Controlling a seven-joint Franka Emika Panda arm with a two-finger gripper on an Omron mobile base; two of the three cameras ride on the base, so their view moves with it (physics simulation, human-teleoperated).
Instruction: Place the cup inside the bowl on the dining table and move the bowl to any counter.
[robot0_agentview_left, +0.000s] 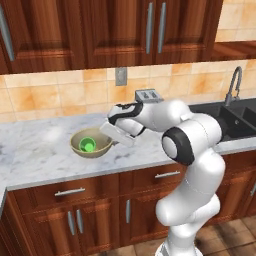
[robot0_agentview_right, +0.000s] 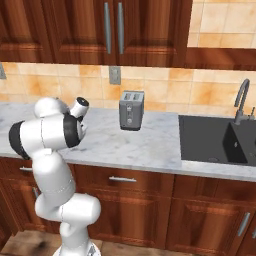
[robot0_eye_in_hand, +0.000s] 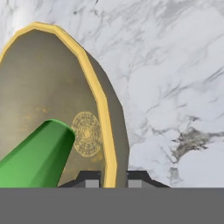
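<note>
The tan bowl is on the marble counter under the wall cabinets, and I cannot tell whether it rests there or hangs just above. The green cup stands inside it, and the hand view shows the cup leaning over the olive inside of the bowl. My gripper is at the bowl's right rim. In the hand view the gripper is shut on the yellow rim, one finger inside the bowl and one outside. The dining table is out of view.
A silver toaster stands at the back of the counter by the tile wall. Right of it lie a dark sink and its faucet. Bare marble lies left of the bowl.
</note>
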